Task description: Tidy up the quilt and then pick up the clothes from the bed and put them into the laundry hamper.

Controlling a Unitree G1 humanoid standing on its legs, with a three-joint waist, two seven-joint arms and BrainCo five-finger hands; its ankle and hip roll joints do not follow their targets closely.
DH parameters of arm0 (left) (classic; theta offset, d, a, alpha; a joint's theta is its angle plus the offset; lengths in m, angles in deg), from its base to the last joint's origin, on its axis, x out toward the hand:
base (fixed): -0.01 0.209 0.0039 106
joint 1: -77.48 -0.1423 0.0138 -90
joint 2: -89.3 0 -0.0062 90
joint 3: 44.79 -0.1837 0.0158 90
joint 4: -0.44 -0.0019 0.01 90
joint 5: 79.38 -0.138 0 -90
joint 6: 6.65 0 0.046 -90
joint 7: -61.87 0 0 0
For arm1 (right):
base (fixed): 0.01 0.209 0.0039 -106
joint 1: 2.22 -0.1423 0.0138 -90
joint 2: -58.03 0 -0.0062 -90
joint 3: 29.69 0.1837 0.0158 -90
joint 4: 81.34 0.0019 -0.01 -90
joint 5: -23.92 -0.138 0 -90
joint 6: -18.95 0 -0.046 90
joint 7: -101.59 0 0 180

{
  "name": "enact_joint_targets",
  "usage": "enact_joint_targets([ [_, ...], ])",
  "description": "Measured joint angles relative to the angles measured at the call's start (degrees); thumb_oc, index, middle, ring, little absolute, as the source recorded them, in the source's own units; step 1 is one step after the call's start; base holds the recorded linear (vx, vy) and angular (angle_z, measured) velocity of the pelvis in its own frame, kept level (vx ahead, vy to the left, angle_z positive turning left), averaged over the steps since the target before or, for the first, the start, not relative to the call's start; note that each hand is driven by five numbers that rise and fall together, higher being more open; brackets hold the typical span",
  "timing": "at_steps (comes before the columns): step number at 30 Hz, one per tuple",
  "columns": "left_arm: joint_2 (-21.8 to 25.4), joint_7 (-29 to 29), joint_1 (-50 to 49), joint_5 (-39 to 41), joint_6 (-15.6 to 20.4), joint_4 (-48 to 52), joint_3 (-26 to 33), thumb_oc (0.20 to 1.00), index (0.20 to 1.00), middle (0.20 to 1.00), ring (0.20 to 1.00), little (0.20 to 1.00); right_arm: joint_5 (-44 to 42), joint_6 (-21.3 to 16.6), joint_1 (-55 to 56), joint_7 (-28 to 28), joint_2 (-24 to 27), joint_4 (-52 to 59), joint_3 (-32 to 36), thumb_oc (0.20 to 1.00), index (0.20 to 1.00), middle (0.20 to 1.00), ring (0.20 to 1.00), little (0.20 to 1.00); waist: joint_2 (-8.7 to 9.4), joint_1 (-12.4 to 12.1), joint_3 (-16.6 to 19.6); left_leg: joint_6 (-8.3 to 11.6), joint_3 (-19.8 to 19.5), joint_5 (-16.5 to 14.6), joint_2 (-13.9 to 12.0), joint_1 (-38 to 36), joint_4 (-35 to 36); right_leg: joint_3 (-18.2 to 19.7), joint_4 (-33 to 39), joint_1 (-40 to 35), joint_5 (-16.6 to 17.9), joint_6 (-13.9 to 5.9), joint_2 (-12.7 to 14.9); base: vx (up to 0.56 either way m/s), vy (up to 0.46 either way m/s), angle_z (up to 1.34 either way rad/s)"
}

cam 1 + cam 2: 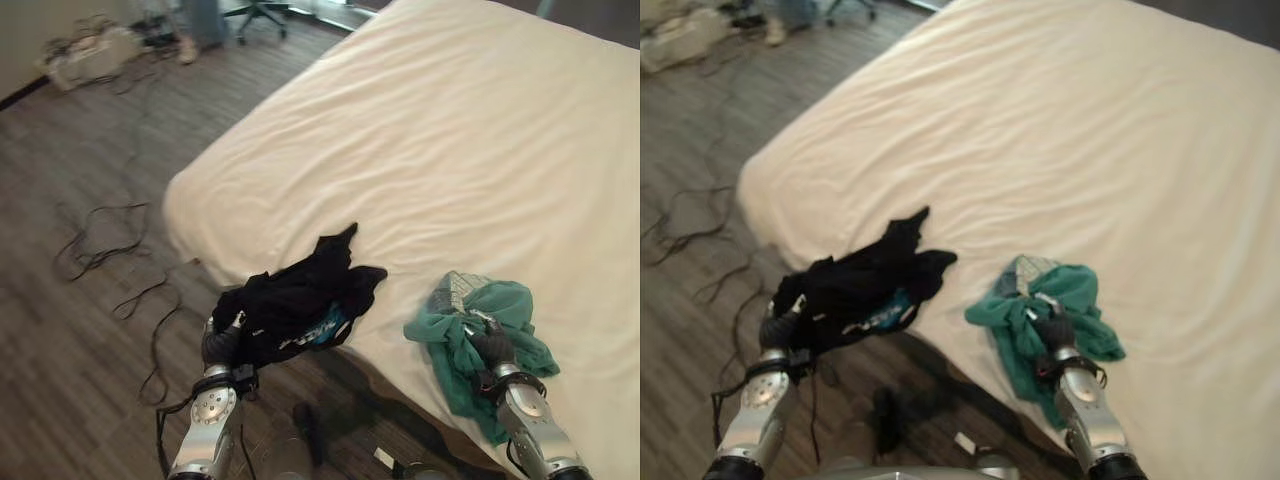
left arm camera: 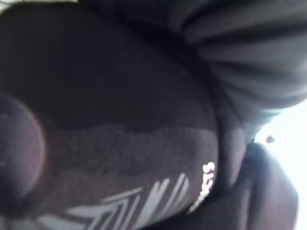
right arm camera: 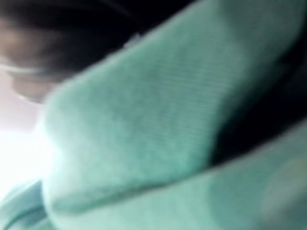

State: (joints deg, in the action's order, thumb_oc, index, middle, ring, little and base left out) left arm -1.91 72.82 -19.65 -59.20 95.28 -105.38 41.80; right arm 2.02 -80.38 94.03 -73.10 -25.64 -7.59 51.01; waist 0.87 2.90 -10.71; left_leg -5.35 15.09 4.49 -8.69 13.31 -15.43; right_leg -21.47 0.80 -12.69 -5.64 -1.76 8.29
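**Both hands in clothes at the bed's edge**

Left hand (image 1: 222, 342) grips the black garment (image 1: 295, 300), which hangs bunched over the near corner of the bed (image 1: 470, 150), partly off the edge above the wood floor (image 1: 80, 330). Right hand (image 1: 492, 346) is buried in the green garment (image 1: 500, 310), a crumpled heap on the cream quilt (image 1: 400, 120); fingers hidden in cloth, cannot tell if it grips. Quilt lies rumpled. Cables (image 1: 95, 245) loop on the floor.

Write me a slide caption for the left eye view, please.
Left hand on the black garment, right hand on the green garment, both at the near edge of the cream quilt.
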Motion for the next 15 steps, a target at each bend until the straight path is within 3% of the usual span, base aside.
enact_joint_targets([
  [1,0.79,-3.45,2.04,0.40,-0.60,0.15,-4.08,0.200,0.200,0.200,0.200,0.200,2.14,-0.30,4.31,0.72,0.57,-1.36,3.28,0.200,0.200,0.200,0.200,0.200,-2.26,0.82,0.65,-3.10,4.80,1.70,1.60,-0.71,-0.27,-5.65,-2.81,-2.74,-1.55,-2.29,0.05,-0.03,0.525,3.11],
  [2,8.16,-9.64,3.96,1.36,-2.00,0.29,-13.34,0.200,0.200,0.200,0.200,0.200,3.12,0.01,4.87,0.44,2.33,-4.24,2.83,0.200,0.200,0.200,0.200,0.200,-2.39,3.54,1.24,-3.31,5.95,1.79,1.75,-0.37,0.93,-9.64,-6.17,-3.53,-1.67,-2.16,0.18,0.00,0.256,3.47],
  [3,25.79,-20.92,10.09,2.35,-6.19,11.64,-29.80,0.200,0.200,0.200,0.200,0.200,4.05,1.30,5.12,0.57,5.63,-4.83,3.30,0.200,0.200,0.200,0.200,0.200,-4.71,4.12,1.96,-2.17,4.30,-0.07,2.19,-0.24,5.62,-8.36,-12.52,1.82,-4.78,-2.46,1.13,0.01,0.225,2.39],
  [4,23.55,-26.39,7.62,0.68,0.10,9.69,-21.04,0.200,0.200,0.200,0.200,0.200,3.94,2.03,4.04,-0.28,5.62,-3.87,6.24,0.200,0.200,0.200,0.200,0.200,-5.07,2.55,2.23,1.26,2.64,-1.28,3.05,-0.14,7.68,-6.91,-11.69,4.27,-5.07,-3.82,2.42,0.06,0.398,1.76],
  [5,0.04,-20.07,7.68,2.58,3.86,-4.01,4.49,0.200,0.200,0.200,0.200,0.200,3.74,0.47,5.05,0.37,0.50,-3.02,12.99,0.200,0.200,0.200,0.200,0.200,-3.61,2.44,2.43,2.69,-0.21,-0.64,5.94,0.37,8.41,-6.26,-8.68,1.76,-3.19,-3.29,3.80,-0.03,0.382,1.28],
  [6,-4.83,-14.63,9.61,4.35,3.76,-7.54,9.96,0.200,0.200,0.200,0.200,0.200,3.91,0.19,8.34,1.44,-0.59,-1.49,12.94,0.200,0.200,0.200,0.200,0.200,-1.72,1.31,2.98,3.04,-2.04,-1.57,8.25,1.85,7.43,-9.16,-6.42,-0.92,-1.64,-2.69,3.35,0.03,0.339,1.71],
  [7,-3.43,-10.01,9.11,4.75,2.90,-10.17,10.64,0.200,0.200,0.200,0.200,0.200,4.56,1.27,9.23,1.96,-1.28,-0.10,11.77,0.200,0.200,0.200,0.200,0.200,-0.67,-0.99,2.95,1.94,-1.48,-4.17,8.44,3.81,6.36,-14.47,-8.65,-0.04,-1.81,-2.95,3.21,-0.01,0.166,1.62],
  [8,-2.07,-8.74,7.87,4.54,1.84,-10.68,9.64,0.200,0.200,0.200,0.200,0.200,5.44,1.23,10.38,2.03,-1.24,1.28,11.51,0.200,0.200,0.200,0.200,0.200,-0.93,-1.42,2.88,1.70,-2.74,-4.46,7.93,3.51,7.02,-16.35,-12.11,0.84,-1.80,-2.78,3.74,0.11,0.196,1.79],
  [9,-0.62,-7.16,5.00,4.27,1.37,-10.79,7.79,0.200,0.200,0.200,0.200,0.200,6.27,0.68,12.15,1.91,-0.93,2.72,11.06,0.200,0.200,0.200,0.200,0.200,-1.75,-1.59,2.85,-0.11,-6.92,0.24,8.52,1.81,9.08,-15.09,-21.08,2.62,-1.65,-1.34,4.83,0.14,0.272,1.59],
  [10,0.04,-6.27,3.64,4.29,1.39,-10.63,7.39,0.200,0.200,0.200,0.200,0.200,6.29,0.84,12.38,1.80,-1.54,3.17,10.97,0.200,0.200,0.200,0.200,0.200,-1.77,-1.79,2.87,-0.58,-10.24,0.53,9.55,0.30,10.93,-11.21,-24.19,3.31,-3.18,-0.68,3.85,0.22,0.375,1.78],
  [12,1.55,-4.53,0.76,4.30,1.49,-10.27,5.93,0.200,0.200,0.200,0.200,0.200,6.31,0.78,11.41,1.14,-3.30,3.99,9.21,0.200,0.200,0.200,0.200,0.200,-3.26,-2.30,2.54,-1.14,-15.32,1.95,10.06,-3.30,15.11,1.54,-26.84,4.21,-5.05,-2.00,-2.52,0.25,0.317,1.23],
  [13,1.91,-4.15,0.59,4.31,1.27,-10.35,5.18,0.200,0.200,0.200,0.200,0.200,6.30,0.49,10.11,0.96,-3.92,3.73,8.88,0.200,0.200,0.200,0.200,0.200,-4.26,-2.04,2.42,-0.81,-17.29,2.18,9.78,-3.65,15.59,8.33,-25.90,4.26,-6.04,-1.75,-6.38,0.15,0.163,1.23],
  [14,1.30,-3.86,1.59,4.28,1.21,-10.36,2.57,0.200,0.200,0.200,0.200,0.200,6.30,-0.12,8.70,0.96,-4.61,2.79,8.94,0.200,0.200,0.200,0.200,0.200,-6.27,-1.61,2.25,-0.71,-21.95,3.61,9.40,-4.53,17.69,12.81,-23.54,3.95,-9.06,-0.53,-11.93,0.07,0.054,1.31],
  [15,1.44,-3.91,2.29,4.14,1.18,-10.29,0.74,0.200,0.200,0.200,0.200,0.200,6.30,-0.08,7.67,1.01,-4.72,1.38,8.88,0.200,0.200,0.200,0.200,0.200,-7.32,-1.43,1.88,-0.20,-23.99,5.21,9.15,-5.34,19.27,12.24,-21.33,3.73,-10.37,0.01,-13.52,0.10,0.037,1.29],
])
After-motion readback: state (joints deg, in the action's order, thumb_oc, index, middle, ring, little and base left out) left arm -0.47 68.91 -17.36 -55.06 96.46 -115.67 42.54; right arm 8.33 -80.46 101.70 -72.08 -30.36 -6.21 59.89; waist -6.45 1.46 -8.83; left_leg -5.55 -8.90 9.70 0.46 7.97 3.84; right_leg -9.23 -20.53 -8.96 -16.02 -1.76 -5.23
